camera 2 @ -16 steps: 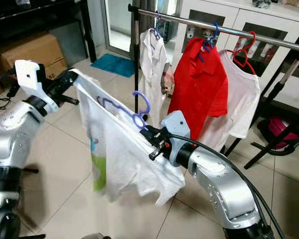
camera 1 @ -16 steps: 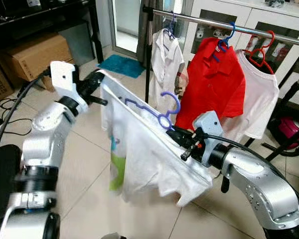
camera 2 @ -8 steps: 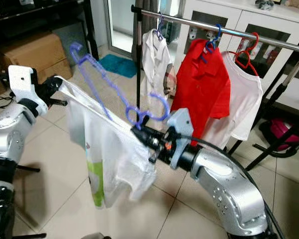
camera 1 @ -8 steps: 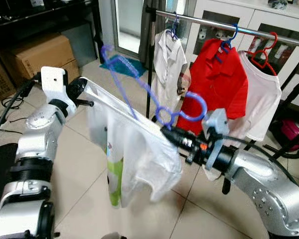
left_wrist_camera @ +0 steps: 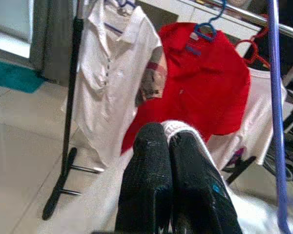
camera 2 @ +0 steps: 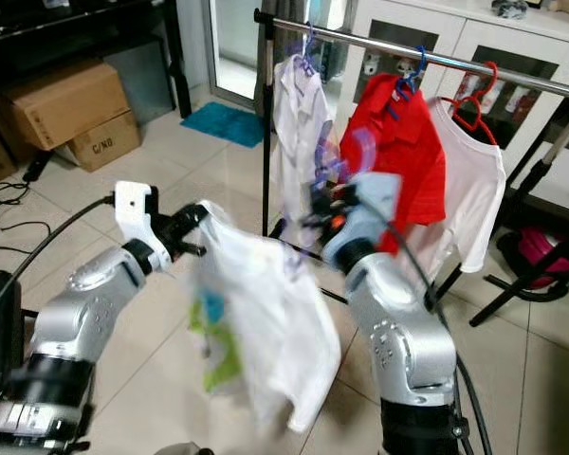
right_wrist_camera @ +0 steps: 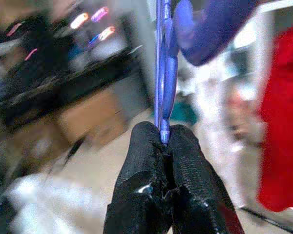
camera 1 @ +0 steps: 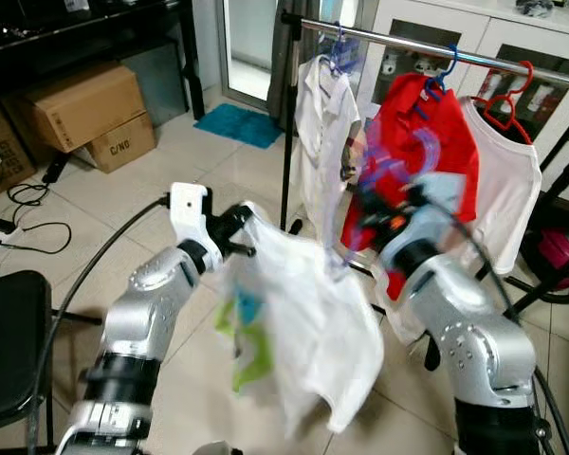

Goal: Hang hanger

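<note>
The purple hanger is pinched in the right tool, whose black fingers are pressed together on its thin bar; in the head views it shows as a blurred purple loop raised in front of the red shirt. A white shirt with a green and blue print hangs down between the two arms, smeared by motion. The left tool is clenched on a fold of this white cloth, out to the robot's left of the shirt.

Just behind stands a clothes rail, a metal bar on a black upright post. On it hang a white polo shirt, the red shirt and a white t-shirt on a red hanger. White cabinets stand behind the rail.

The floor is pale tile, open in front of the rail. To the left lie cardboard boxes, cables and a teal mat; a dark seat sits at the near left edge.
</note>
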You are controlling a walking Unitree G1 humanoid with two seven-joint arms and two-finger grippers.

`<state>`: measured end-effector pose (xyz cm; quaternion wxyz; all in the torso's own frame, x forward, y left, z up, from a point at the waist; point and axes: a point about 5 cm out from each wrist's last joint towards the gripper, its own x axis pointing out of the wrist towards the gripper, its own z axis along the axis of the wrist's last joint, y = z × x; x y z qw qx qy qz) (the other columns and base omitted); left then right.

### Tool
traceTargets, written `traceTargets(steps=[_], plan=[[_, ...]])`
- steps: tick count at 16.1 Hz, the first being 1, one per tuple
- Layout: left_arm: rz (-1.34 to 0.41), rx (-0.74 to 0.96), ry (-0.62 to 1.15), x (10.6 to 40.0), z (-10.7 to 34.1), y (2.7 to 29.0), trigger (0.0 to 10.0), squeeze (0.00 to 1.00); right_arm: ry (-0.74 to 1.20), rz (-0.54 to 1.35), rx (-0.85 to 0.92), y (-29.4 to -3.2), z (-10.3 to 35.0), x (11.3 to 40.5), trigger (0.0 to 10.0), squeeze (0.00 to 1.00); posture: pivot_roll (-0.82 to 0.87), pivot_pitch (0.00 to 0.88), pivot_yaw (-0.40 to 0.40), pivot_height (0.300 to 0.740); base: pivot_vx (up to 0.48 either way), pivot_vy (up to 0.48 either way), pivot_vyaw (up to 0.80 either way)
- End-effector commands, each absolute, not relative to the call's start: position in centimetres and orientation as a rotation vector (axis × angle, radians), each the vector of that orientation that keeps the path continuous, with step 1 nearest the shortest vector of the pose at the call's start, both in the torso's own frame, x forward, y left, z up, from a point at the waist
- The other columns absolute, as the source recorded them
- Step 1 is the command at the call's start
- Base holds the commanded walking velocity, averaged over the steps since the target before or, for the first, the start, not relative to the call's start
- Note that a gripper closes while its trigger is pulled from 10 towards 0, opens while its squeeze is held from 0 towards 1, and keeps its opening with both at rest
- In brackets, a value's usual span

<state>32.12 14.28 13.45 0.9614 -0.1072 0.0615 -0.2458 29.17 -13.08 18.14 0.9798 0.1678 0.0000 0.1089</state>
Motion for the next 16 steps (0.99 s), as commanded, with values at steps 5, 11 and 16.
traceTargets(steps=[5,11,16], plan=[[-0.414,-0.197,0.07,31.5,14.5,14.6,10.0,0.0,-0.054,0.065,0.438,-15.4,18.6,29.8,0.0,0.0,-0.1,0.0,0.015,0.74,0.0,0.0,0.0],[-0.077,-0.166,0.11,30.6,12.8,16.5,10.0,0.0,0.15,0.119,0.03,-15.4,14.5,27.3,10.0,0.0,-0.09,0.0,0.011,0.74,0.0,0.0,0.0],[-0.179,-0.137,-0.026,29.8,15.4,17.0,10.0,0.0,0.115,0.068,0.077,-16.6,15.5,25.7,10.0,0.0,-0.1,0.0,0.016,0.74,0.0,0.0,0.0]])
